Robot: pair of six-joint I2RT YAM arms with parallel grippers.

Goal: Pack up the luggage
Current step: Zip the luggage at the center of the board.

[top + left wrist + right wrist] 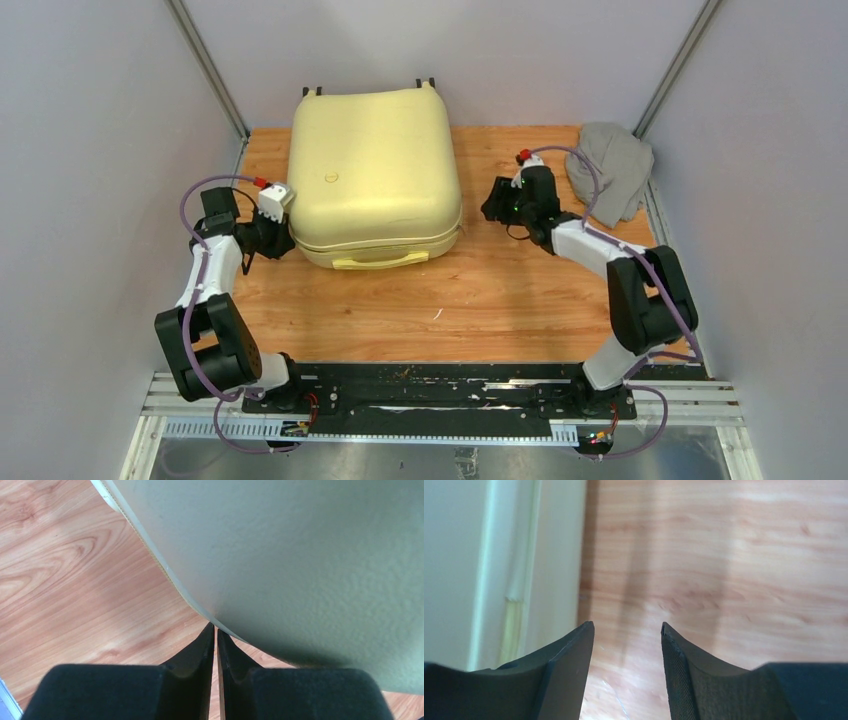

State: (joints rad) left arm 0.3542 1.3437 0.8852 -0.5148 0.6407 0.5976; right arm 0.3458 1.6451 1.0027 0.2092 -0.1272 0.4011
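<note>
- Luggage [375, 170] lies flat with its lid down on the wooden table [500, 300], left of the middle and toward the far side; its handle [380, 261] faces the arms; its wheels [427, 84] face the back wall
- left gripper [215, 630] sits low at the case's near left corner; its fingers are pinched to a thin slit with nothing between them; the tips reach the pale seam [165, 572] between the two shells, though I cannot tell whether they touch it
- right gripper [626, 627] hangs over bare wood just right of the case, apart from it; the jaws are moderately parted and hold nothing
- grey cloth [610, 170] lies bunched in the far right corner, beyond the right arm
</note>
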